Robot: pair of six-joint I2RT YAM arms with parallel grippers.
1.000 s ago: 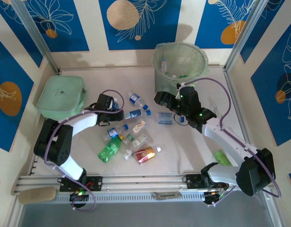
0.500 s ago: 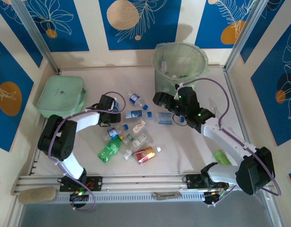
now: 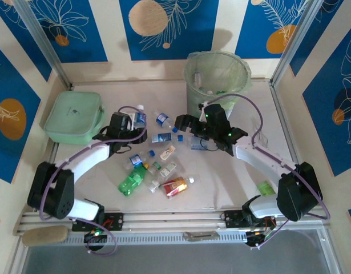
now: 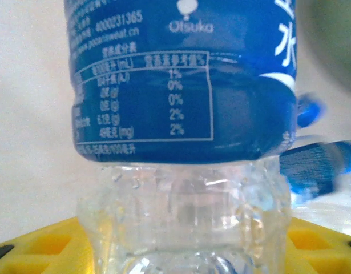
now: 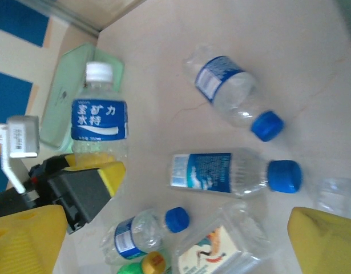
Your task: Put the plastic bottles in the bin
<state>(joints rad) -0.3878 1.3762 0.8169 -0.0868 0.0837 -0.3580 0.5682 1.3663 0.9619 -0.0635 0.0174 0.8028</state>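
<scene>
Pickup was in hand: your left pincer (image 3: 133, 121) clenched a white-capped bottle (image 5: 99, 117), right pincer (image 3: 182, 122) released. Next you needed to lift it across to the bin (image 3: 218, 54).

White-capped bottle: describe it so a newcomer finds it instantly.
Start at the mint-green case on the left. Just right of it, the left tool grips a blue-labelled bottle. Its cap is white, while the clear bottles nearby have blue caps.

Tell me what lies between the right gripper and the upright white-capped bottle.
In the top view, two lying bottles: the far blue-capped bottle and the near blue-capped bottle.
</scene>
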